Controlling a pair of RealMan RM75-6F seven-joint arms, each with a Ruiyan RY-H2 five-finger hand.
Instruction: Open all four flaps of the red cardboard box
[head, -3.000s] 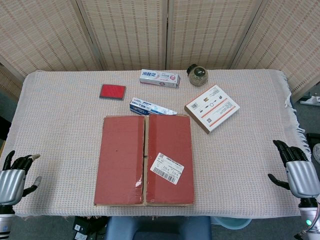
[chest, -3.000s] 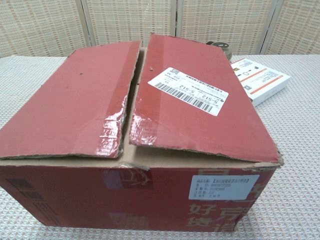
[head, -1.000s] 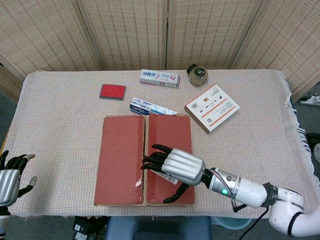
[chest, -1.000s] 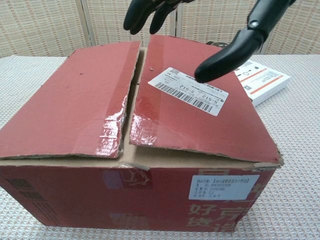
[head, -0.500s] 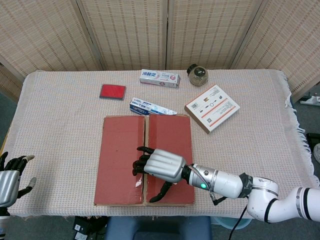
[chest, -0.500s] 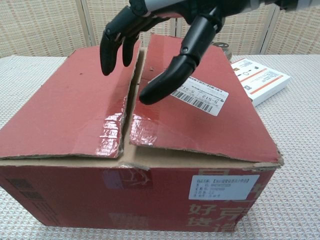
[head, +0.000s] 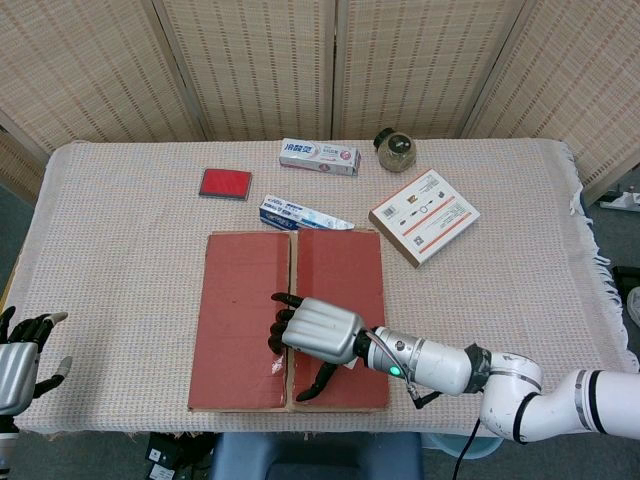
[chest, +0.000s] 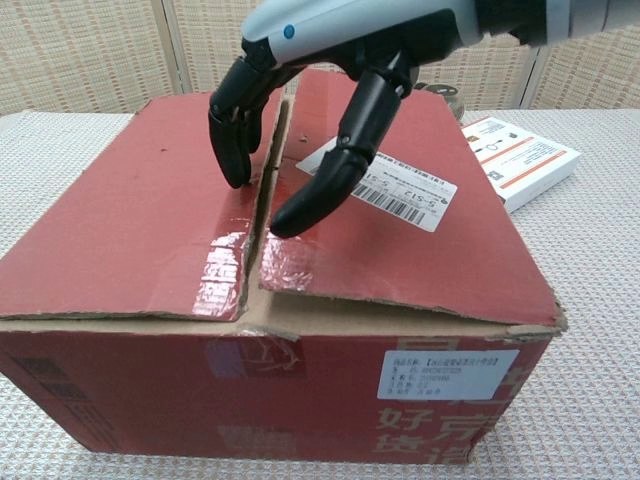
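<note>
The red cardboard box (head: 240, 330) (chest: 150, 210) stands at the table's front middle with both top flaps lying shut. A narrow seam runs between them, and a white shipping label (chest: 400, 185) is on the right flap. My right hand (head: 315, 335) (chest: 300, 110) hovers over the seam with spread fingers curved down. Its fingertips (chest: 235, 165) are at the left flap's inner edge and its thumb (chest: 300, 210) is just above the right flap. It holds nothing. My left hand (head: 20, 355) is off the table's front left corner, empty, its fingers apart.
Behind the box lie a blue toothpaste carton (head: 303, 214), a white toothpaste carton (head: 320, 156), a flat red case (head: 225, 183), a round jar (head: 397, 150) and a white-and-orange package (head: 424, 216) (chest: 525, 160). Woven screens stand behind the table.
My right hand came in from the right over the box, then moved left and down until its fingertips reached the seam. The flaps have not moved. My left hand barely moved.
</note>
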